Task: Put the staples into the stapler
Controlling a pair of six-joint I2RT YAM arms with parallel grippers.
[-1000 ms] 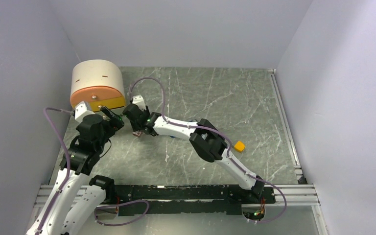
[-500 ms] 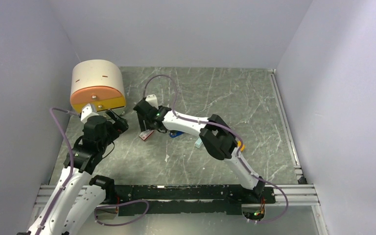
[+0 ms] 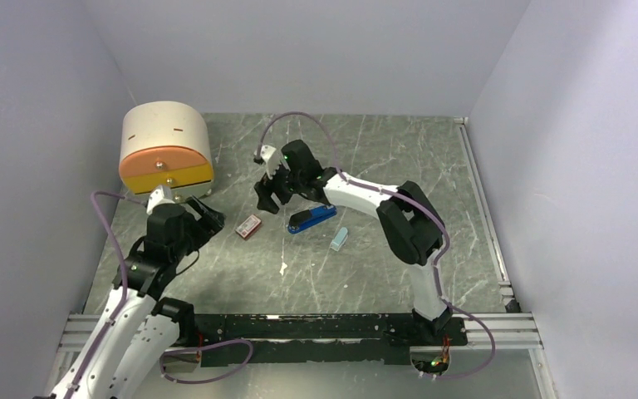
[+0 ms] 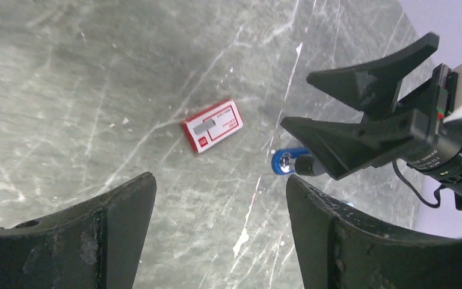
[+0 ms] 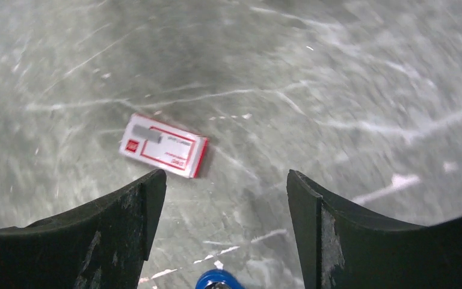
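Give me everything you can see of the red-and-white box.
The box is a small, flat red-and-white carton, seemingly cardboard: white top face with red border, small print and a grey rectangle. It lies flat on the marble table, left of the blue stapler and apart from it. Only the table touches it.

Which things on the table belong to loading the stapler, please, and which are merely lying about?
For the job: blue stapler; red-and-white staples box.
Lying about: pale-blue piece; beige-and-orange domed container.
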